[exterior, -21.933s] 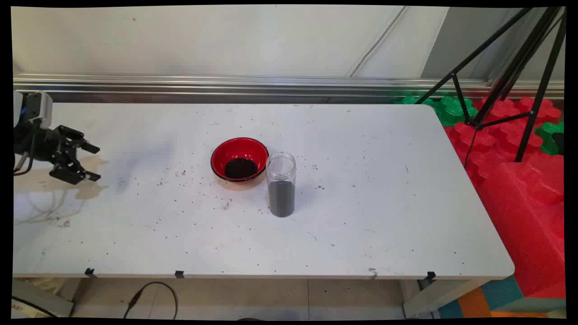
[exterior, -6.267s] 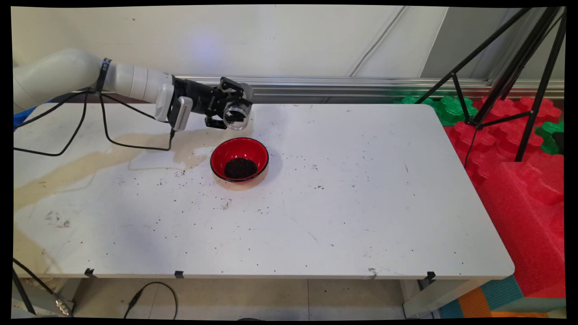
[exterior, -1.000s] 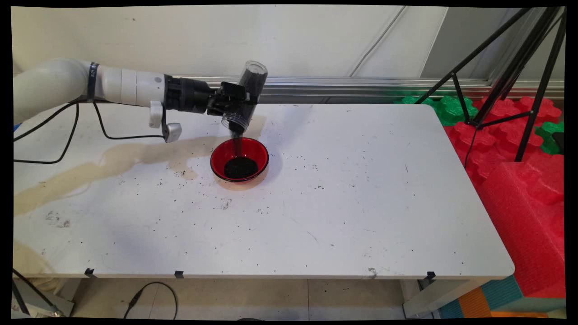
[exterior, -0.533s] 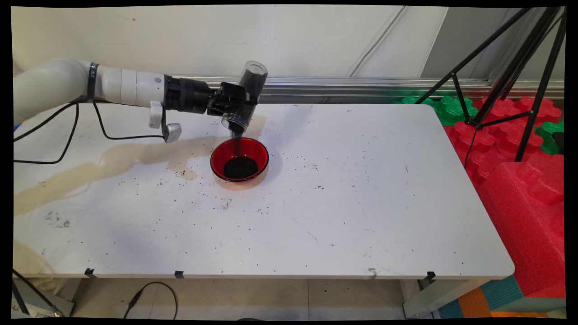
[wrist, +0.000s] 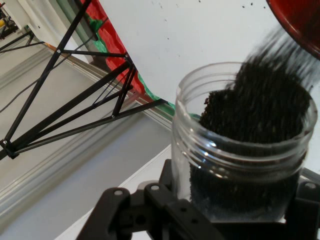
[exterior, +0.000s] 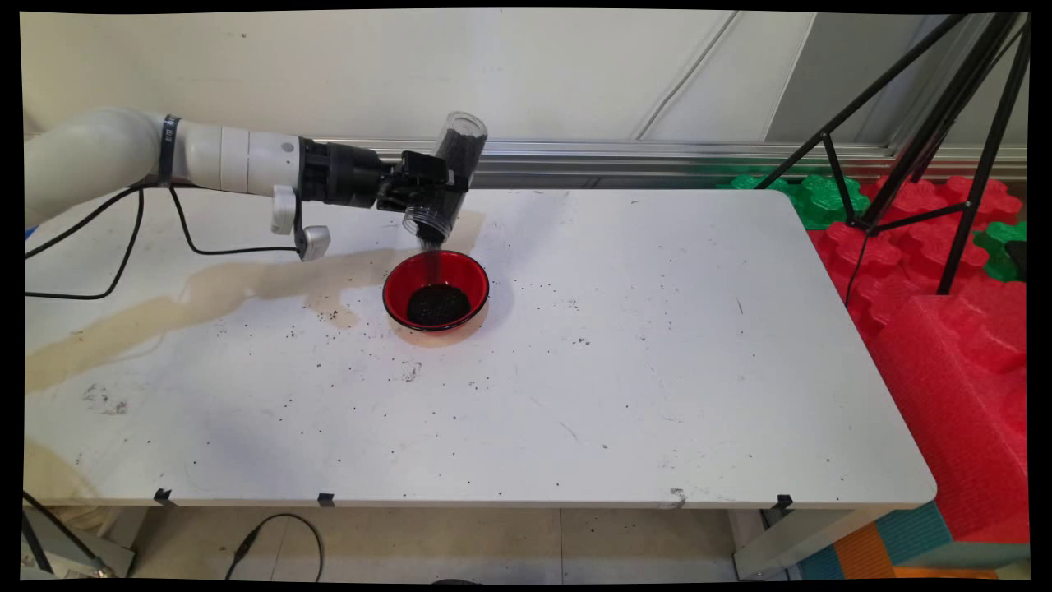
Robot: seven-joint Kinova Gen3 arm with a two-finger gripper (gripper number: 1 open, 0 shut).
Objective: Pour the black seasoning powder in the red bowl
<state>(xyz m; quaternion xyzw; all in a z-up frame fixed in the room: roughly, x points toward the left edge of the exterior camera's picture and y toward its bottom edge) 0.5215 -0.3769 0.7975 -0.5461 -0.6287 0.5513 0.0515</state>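
My gripper (exterior: 427, 187) is shut on a clear plastic jar (exterior: 448, 177) holding dark grains. The jar is tipped mouth-down above the red bowl (exterior: 436, 290), which sits on the white table (exterior: 641, 345). A thin stream of dark grains (exterior: 433, 261) falls from the jar's mouth into the bowl, where a dark heap lies. In the hand view the clear plastic jar (wrist: 240, 150) fills the lower right between the black linkage, grains sliding out of its threaded mouth toward the red bowl (wrist: 300, 20) at the top right corner.
Loose dark grains are scattered on the table around the bowl. The arm's brownish shadow (exterior: 205, 292) runs across the table's left part. A black tripod (exterior: 920, 140) stands off the right end over red and green foam blocks (exterior: 945, 271). Black cables (exterior: 148, 247) hang from the arm.
Over the last second the arm and jar have stayed almost still, tipped above the bowl. Grains keep running out and the heap in the bowl has grown slightly.
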